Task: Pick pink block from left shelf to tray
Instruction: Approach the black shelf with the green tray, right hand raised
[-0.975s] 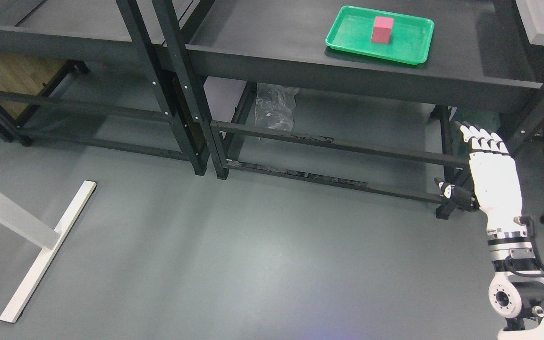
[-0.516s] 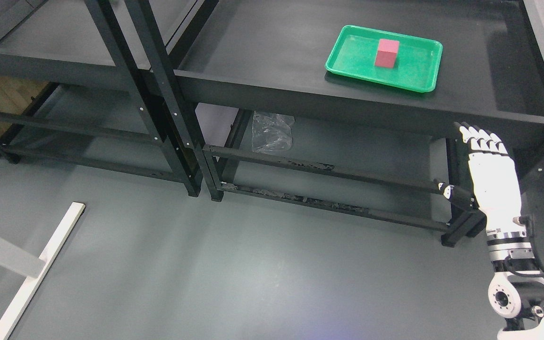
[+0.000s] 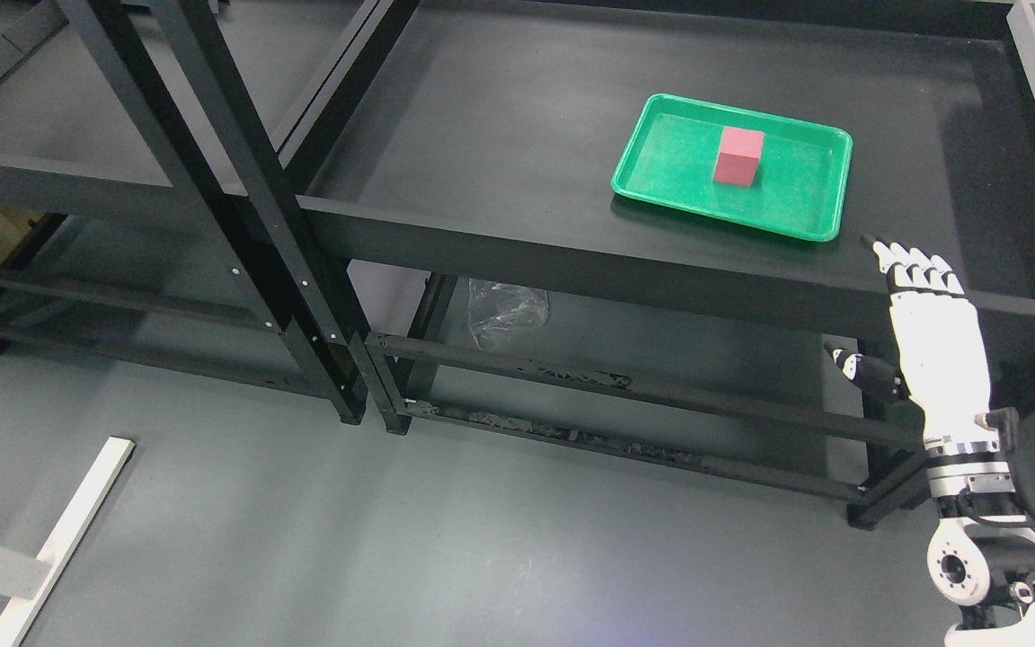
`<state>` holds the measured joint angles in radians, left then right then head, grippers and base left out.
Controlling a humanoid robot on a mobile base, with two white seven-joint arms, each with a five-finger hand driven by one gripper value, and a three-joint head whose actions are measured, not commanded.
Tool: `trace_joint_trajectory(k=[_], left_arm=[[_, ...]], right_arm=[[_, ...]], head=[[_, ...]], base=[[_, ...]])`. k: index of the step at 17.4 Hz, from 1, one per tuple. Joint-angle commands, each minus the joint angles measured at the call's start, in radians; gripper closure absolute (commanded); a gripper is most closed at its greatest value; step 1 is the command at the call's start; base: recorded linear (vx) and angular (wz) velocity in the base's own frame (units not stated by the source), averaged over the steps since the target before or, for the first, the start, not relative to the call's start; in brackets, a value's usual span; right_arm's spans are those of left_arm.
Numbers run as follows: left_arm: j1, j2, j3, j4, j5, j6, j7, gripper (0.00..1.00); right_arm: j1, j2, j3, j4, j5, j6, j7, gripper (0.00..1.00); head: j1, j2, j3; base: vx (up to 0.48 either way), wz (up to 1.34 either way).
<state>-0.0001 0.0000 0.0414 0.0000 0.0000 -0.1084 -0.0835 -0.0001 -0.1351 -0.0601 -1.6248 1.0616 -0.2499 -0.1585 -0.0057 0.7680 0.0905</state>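
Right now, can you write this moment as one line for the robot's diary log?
pink block: in green tray | tray: on black shelf | right robot hand: open, empty, near shelf edge

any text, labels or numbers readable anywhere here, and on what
None. No readable text, label, brand or number shows in the head view: the pink block, the green tray, the black shelf and the right hand all look unmarked. The small fittings at the right wrist are too small to tell whether they carry print.

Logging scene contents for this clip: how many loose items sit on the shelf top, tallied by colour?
Pink: 1, the pink block
Green: 1, the tray holding it
Total: 2
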Motion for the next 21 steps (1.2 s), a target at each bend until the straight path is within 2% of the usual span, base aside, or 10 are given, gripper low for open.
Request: trace_joint_trajectory(k=[1,16,21], left_arm=[[-0.023,0.017,0.0,-0.017,-0.002,-0.001,-0.001,0.0],[-0.024,0.017,0.0,-0.017,-0.002,-0.001,-0.001,0.0],[-0.023,0.017,0.0,-0.017,-0.002,-0.001,-0.001,0.0]], right_arm=[[0.0,0.0,0.0,0.005,0.0,-0.002,0.0,0.06],[-0.001,0.017,0.002,0.013,-0.006,0.0,0.04,0.06],[-0.003,0.017,0.002,0.019,-0.045,0.0,0.105,0.06]], head=[[0.0,0.0,0.0],[0.0,0.0,0.0],[0.0,0.0,0.0]], base=[[0.252,0.0],[0.231,0.0],[0.195,0.02]])
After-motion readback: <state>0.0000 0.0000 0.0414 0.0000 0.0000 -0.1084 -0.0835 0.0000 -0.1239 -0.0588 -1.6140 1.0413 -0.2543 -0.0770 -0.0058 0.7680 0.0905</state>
